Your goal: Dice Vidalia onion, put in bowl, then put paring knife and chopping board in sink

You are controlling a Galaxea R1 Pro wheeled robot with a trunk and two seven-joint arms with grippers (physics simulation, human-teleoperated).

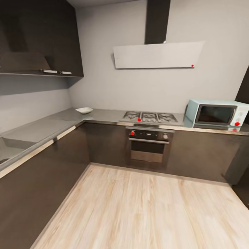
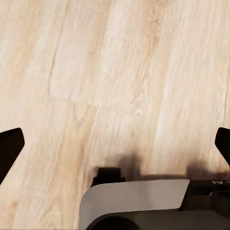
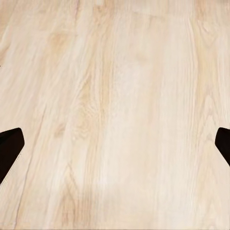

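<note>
A white square bowl (image 1: 84,110) rests on the grey countertop (image 1: 45,128) near the far left corner of the kitchen. Part of the steel sink (image 1: 6,152) shows at the left edge of the head view, set into that countertop. The Vidalia onion, chopping board and paring knife are out of view. My left gripper (image 2: 115,143) is open over the wooden floor, its dark fingertips (image 2: 9,146) far apart with nothing between them. My right gripper (image 3: 115,146) is open too, with its fingertips (image 3: 9,146) spread over bare floor.
Dark cabinets form an L along the left and far walls. A hob (image 1: 149,117) and oven (image 1: 148,145) sit in the far run, with a pale blue microwave (image 1: 216,113) to the right. Light wooden floor (image 1: 138,207) lies ahead. A grey part of the robot (image 2: 134,201) shows below the left gripper.
</note>
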